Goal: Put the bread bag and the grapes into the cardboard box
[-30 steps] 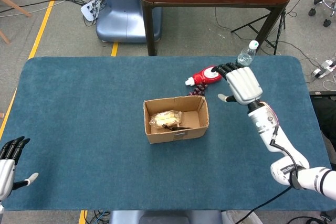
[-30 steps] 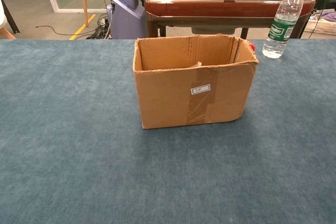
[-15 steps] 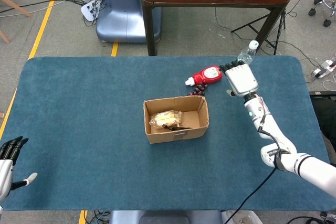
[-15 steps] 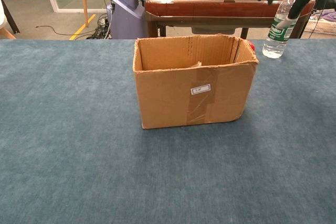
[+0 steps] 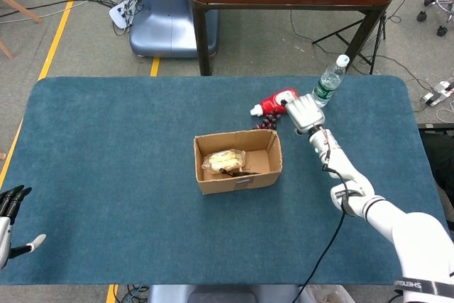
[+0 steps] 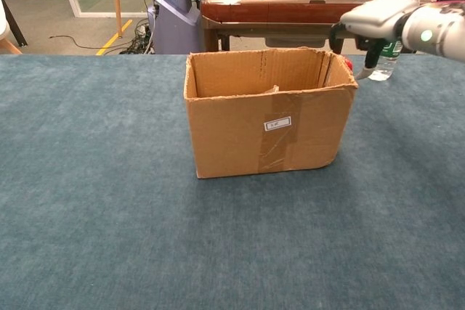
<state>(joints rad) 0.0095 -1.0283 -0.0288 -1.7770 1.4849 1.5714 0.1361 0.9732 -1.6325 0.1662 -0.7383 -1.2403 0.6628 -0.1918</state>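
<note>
From the head view, the cardboard box [image 5: 238, 161] sits mid-table with the bread bag [image 5: 223, 161] already lying inside it, toward its left end. Only the grapes [image 5: 265, 125] remain: a dark cluster on the blue cloth just behind the box's far right corner, touching or nearly touching a red ketchup bottle [image 5: 275, 102] lying on its side. The right hand [image 5: 303, 113] hovers palm-down just beside the ketchup and a clear water bottle [image 5: 325, 84], fingers half curled and holding nothing. The left hand [image 5: 8, 214] idles at the table's near left edge, fingers apart and empty.

At chest level, the box wall hides the grapes; the right hand [image 6: 372, 28] hangs behind the right rim with fingers pointing down. The step in hand looks like the reach for the grapes; next the hand needs to drop onto the cluster without catching the ketchup.
</note>
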